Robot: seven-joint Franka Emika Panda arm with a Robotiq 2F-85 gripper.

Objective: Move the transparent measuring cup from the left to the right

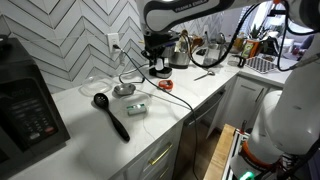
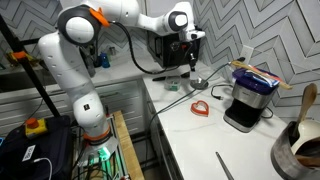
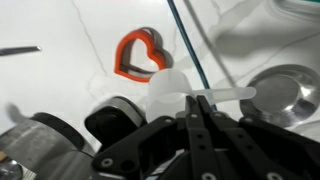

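Cup: measuring cup (image 3: 168,90) held up above the white counter (image 3: 60,110), pictured just below a red heart cutter (image 3: 140,55); handle running right toward a metal bowl (image 3: 285,95)
Views: cup clearest in wrist view; faint elsewhere
Claw: gripper (image 3: 197,100) pinched shut on the handle
Arm: stretched over the counter, wrist pointing down

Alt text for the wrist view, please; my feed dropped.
Gripper appears closed on the transparent measuring cup at its handle, over a white counter. A red heart-shaped cookie cutter lies beyond; a metal bowl sits alongside.
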